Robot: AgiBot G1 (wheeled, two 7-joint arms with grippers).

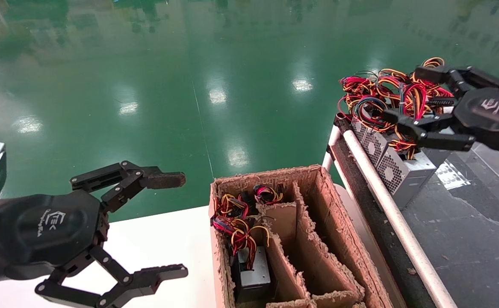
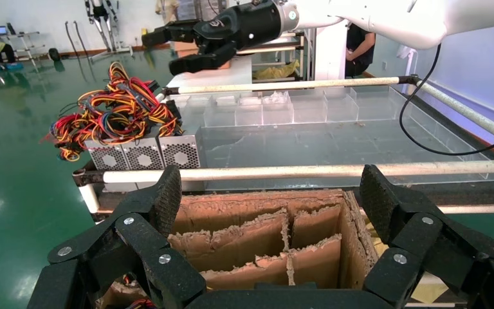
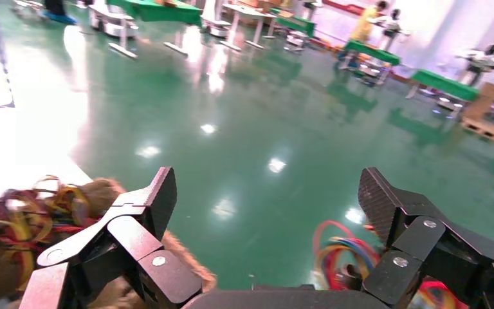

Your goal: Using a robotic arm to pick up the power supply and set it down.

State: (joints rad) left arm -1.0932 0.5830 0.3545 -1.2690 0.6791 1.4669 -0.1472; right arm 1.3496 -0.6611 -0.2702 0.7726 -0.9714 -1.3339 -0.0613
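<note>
- Right gripper (image 1: 403, 93), the robotic arm at work: fingers spread wide, nothing between them, hovering above the wire bundle (image 1: 386, 96) of the power supply row.
- Upper finger over the far side of the bundle, lower finger (image 1: 407, 124) over its near side; whether the lower one touches the wires cannot be told.
- Right gripper palm with white logo faces the head camera; arm enters from the right edge, wrist roughly level.
- Power supply (image 1: 403, 171): light grey box with honeycomb vent, nearest of a row of three, lying on the grey tray (image 1: 467, 214) to the right of the cardboard box (image 1: 317, 239).
- White rail (image 1: 386, 201) runs between cardboard box and power supply row, just beside the vent faces.
- Cardboard box: ragged divider walls; left compartment holds a darker unit (image 1: 251, 278) with coiled wires; far middle compartment also holds coiled wires; right compartments show only bare cardboard.
- Open room: green floor (image 1: 189, 85) beyond the cardboard box.
- Left gripper (image 1: 181, 226): fingers splayed apart, holding nothing, parked left of the cardboard box over the white table (image 1: 163, 248).
- Left wrist view: left gripper fingertips (image 2: 167, 193) sit near the cardboard box rim, not touching.
</note>
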